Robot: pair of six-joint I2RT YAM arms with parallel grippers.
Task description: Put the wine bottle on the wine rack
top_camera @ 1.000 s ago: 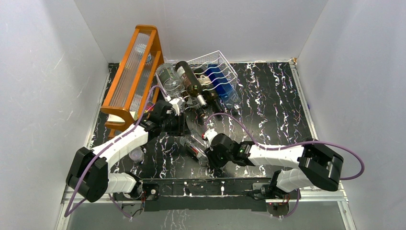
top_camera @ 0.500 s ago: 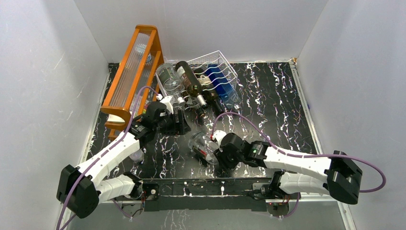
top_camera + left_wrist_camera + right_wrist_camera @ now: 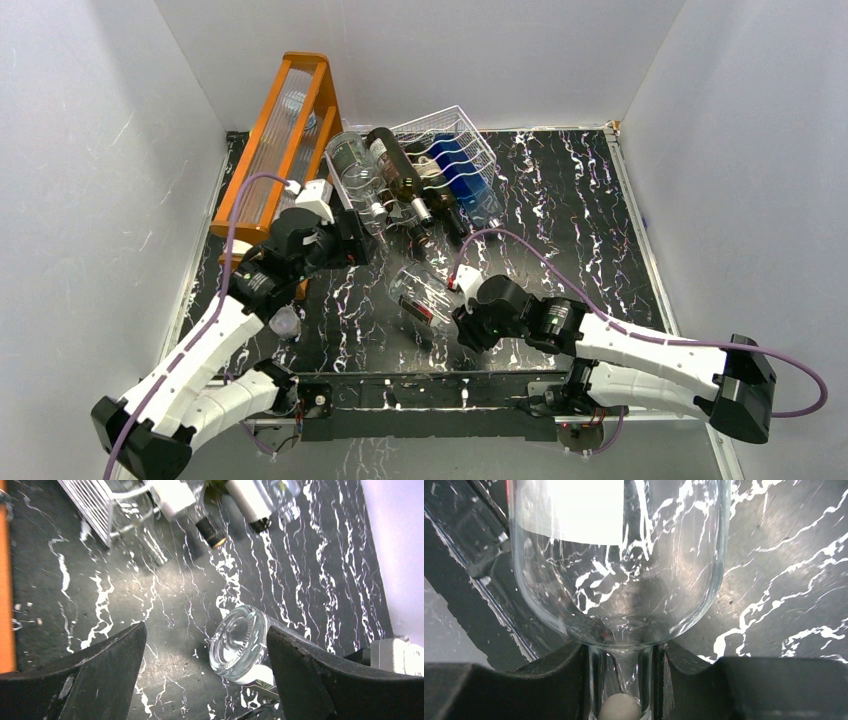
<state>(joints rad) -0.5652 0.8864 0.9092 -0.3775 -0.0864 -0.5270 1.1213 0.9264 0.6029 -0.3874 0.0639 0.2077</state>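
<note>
- Clear glass wine bottle with a white label (image 3: 425, 298) held tilted just above the black, white-veined tabletop (image 3: 570, 220), near the front middle; round base toward the back, neck toward the right arm; well apart from the rack, not on it.
- Right gripper (image 3: 462, 322) pinching the slim neck of that bottle; in the right wrist view, black fingers (image 3: 559, 680) pressed against both sides of the neck, with the rounded shoulder and the label spreading out above them.
- Left gripper (image 3: 345, 240) spread wide and holding nothing; placed over the table between the orange frame and the held bottle; in the left wrist view, two broad black fingers (image 3: 100, 675) far apart, with the bottle's circular glass base seen low in the gap between them, nearer the right one.
- White wire basket-like wine rack with wavy rows (image 3: 470, 130) at the back middle of the table; loaded with a clear bottle (image 3: 352, 160) at its left end, a dark brown bottle with a pale label (image 3: 392, 165) next to it, and a blue bottle (image 3: 462, 170) further right; necks pointing toward the arms; possibly one more dark bottle beside the brown one, hard to separate from overhead.
- Tall orange wooden frame with clear ribbed panels (image 3: 285, 140) just left of the rack, running along the left wall.
</note>
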